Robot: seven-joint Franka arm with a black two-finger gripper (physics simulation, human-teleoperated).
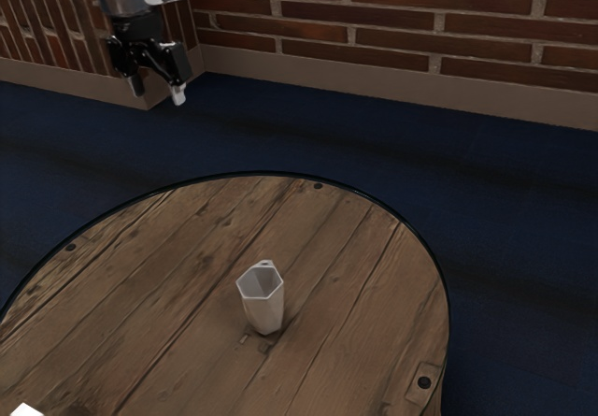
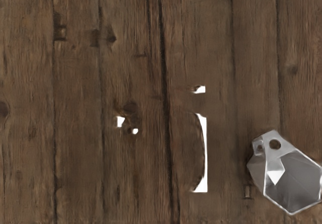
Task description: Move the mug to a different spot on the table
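**A:** where's the mug [image 1: 260, 296] vs the claw right now?

**B:** it's upright around mid-table [image 1: 121, 276], a bit toward the table's near edge. The 1 gripper [image 1: 157, 91] has its fingers spread with nothing in them, high over the table's far side at the exterior view's left. So the mug's well below and off to one side, off-centre in the wrist view [image 2: 284, 176]. My guess: slide across first, then drop straight down

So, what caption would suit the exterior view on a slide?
Open fingers hang high at the exterior view's upper left, far from the white mug standing upright on the round wooden table.
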